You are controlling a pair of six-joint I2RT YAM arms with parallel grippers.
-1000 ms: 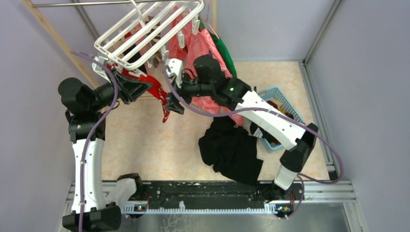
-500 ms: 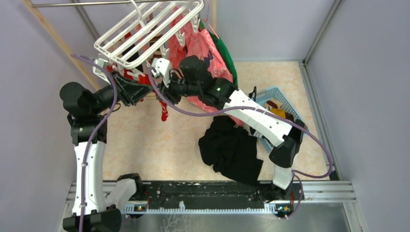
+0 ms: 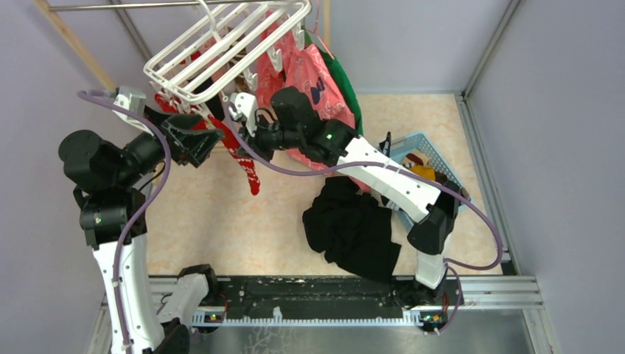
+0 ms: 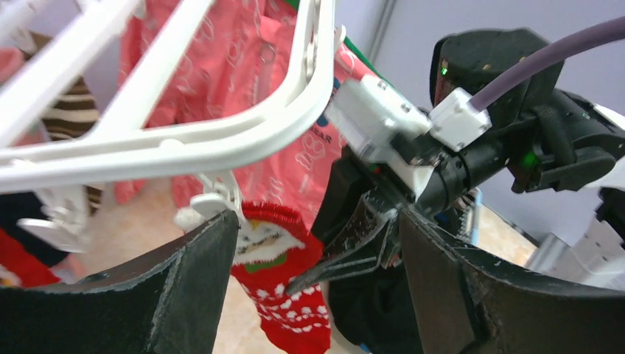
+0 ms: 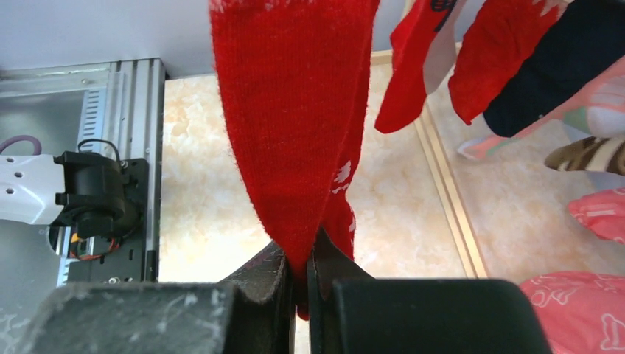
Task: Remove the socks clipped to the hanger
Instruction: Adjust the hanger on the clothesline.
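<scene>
The white hanger (image 3: 221, 51) hangs from the rail at the top. Socks dangle from its clips. One red sock with a white pattern (image 4: 284, 295) hangs from a white clip (image 4: 214, 203). My right gripper (image 5: 304, 284) is shut on the lower part of this red sock (image 5: 295, 110); from above it (image 3: 237, 139) sits just under the rack's front edge. My left gripper (image 4: 317, 273) stands wide open on either side of the same sock without touching it, left of it from above (image 3: 214, 140). More red socks (image 5: 413, 66), a dark navy one (image 5: 560, 74) and a striped one (image 5: 589, 155) hang behind.
A pink printed shirt (image 3: 313, 81) and a green garment (image 3: 343, 85) hang behind the right arm. A black cloth heap (image 3: 354, 228) lies on the floor, with a blue basket (image 3: 427, 158) at the right. A wooden pole (image 3: 88, 59) slants at the left.
The right gripper moved in to the left and shut on the red sock. The left gripper opened wide, and its arm drew back to the left.
</scene>
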